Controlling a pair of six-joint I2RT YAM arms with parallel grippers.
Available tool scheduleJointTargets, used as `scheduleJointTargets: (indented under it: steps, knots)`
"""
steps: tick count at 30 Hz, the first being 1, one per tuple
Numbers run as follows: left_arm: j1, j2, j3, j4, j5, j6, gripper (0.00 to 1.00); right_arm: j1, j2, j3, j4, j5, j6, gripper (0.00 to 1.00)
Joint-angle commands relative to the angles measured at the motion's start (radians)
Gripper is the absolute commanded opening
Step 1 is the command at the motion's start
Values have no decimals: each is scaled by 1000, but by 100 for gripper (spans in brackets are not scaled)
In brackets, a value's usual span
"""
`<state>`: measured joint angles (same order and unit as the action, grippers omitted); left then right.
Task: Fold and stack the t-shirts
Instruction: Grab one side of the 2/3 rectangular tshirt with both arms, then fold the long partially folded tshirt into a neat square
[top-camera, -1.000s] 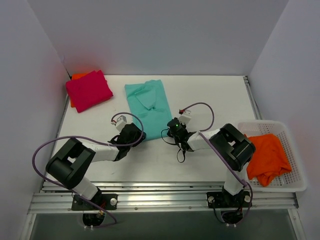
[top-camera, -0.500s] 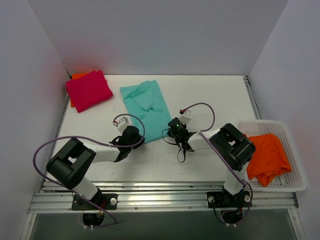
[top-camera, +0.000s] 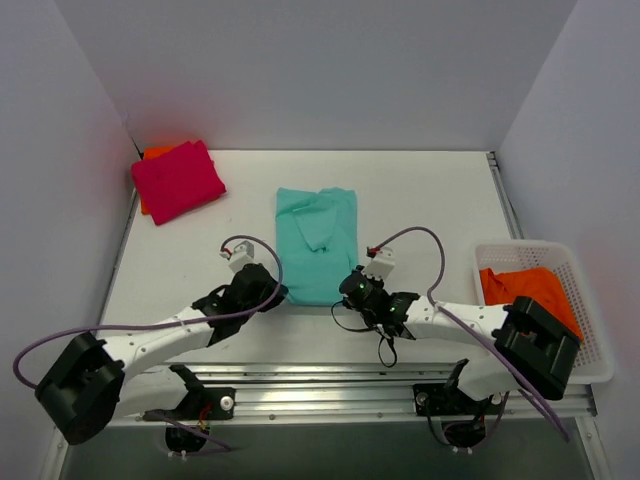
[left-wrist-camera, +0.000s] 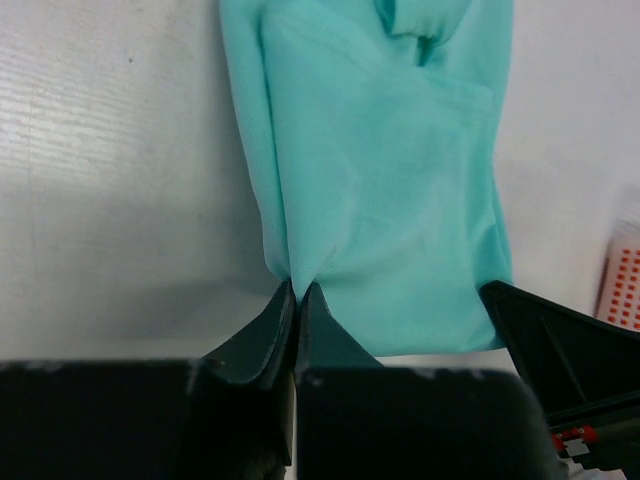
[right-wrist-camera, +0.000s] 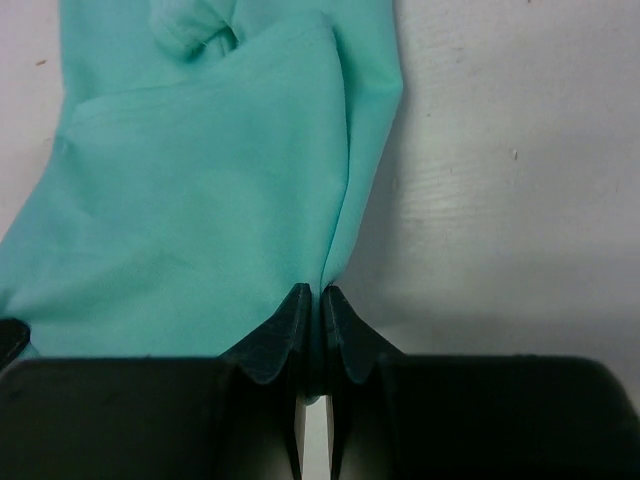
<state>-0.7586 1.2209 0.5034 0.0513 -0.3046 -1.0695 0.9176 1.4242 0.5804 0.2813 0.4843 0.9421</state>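
Over the table (top-camera: 430, 190), the top external view shows the task partly done. At the far left corner a magenta t-shirt (top-camera: 178, 180) lies folded square on top of a folded orange t-shirt (top-camera: 150, 153), of which only an edge shows; I count that stack as two finished. The teal t-shirt (top-camera: 317, 245) lies mid-table, narrowed to a long strip with its collar end away from me, so its crosswise fold and stacking are outstanding. A crumpled orange t-shirt (top-camera: 530, 290) sits unfolded in the white basket (top-camera: 590, 375) at the right edge, not yet begun. My left gripper (top-camera: 278, 292) is at the strip's near left corner and my right gripper (top-camera: 350, 290) at its near right corner; the jaw gap cannot be judged from this height.

At the left wrist, my left gripper (left-wrist-camera: 297, 290) has its jaws pressed together with no gap visible, pinching a bunched tuck of the teal t-shirt (left-wrist-camera: 390, 200) at the near left edge. Cloth puckers toward the tips.

At the right wrist, my right gripper (right-wrist-camera: 312, 292) likewise has its jaws clamped together on the near right edge of the teal t-shirt (right-wrist-camera: 200, 220), the folded edge running straight into the tips. Both holds appear secure, in my judgement.
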Motion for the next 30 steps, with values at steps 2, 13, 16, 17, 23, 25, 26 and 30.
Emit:
scheduleJointTargets:
  steps: [2, 13, 16, 17, 23, 25, 26, 30]
  knots:
    - [-31, -171, 18, -232, -17, 16, 2, 79, -172, -19, -241, 123, 125, 0]
    - [2, -241, 198, -366, -65, 89, 2, 69, -243, 200, -419, 263, 12, 0]
    - [30, -212, 259, -370, -54, 118, 2, 61, -202, 251, -415, 267, -11, 0]
    - [36, -204, 283, -367, -53, 131, 2, 61, -193, 259, -406, 270, -15, 0]
    - [139, -118, 323, -294, 8, 167, 5, -6, -120, 312, -344, 241, -64, 0]
    - [182, -49, 348, -260, 31, 172, 5, -55, -59, 344, -309, 200, -81, 0]
    - [241, -14, 362, -237, 82, 178, 5, -124, -33, 361, -251, 171, -103, 0]
    - [385, 325, 533, -150, 189, 235, 9, -276, 268, 595, -238, 112, -153, 0]
